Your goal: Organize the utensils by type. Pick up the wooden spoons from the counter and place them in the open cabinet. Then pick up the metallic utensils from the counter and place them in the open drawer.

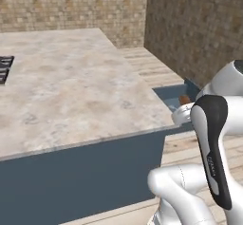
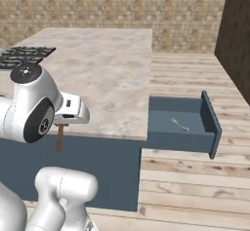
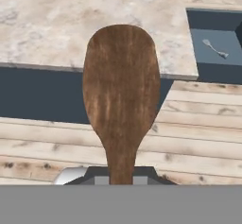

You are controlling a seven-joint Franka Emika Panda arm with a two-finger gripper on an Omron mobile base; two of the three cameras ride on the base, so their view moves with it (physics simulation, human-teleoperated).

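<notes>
The end effector [image 3: 121, 180] is clamped on the dark brown spoon [image 3: 122, 95], mid-frame over the floor. The silver spoon [image 2: 179, 124] already lies in the drawer [image 2: 211, 123] at right; this one goes in the open cabinet next.

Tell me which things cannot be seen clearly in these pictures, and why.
- Pincer fingertips: hand view, covered by the dark reddish-brown wooden-looking spoon they are shut on.
- Small silver-grey metal spoon in the dark blue-grey open drawer: right base view, too small for detail.
- Open drawer's inside: left base view, mostly hidden by the white arm.
- Black stove grate: cut by the left edge.
</notes>
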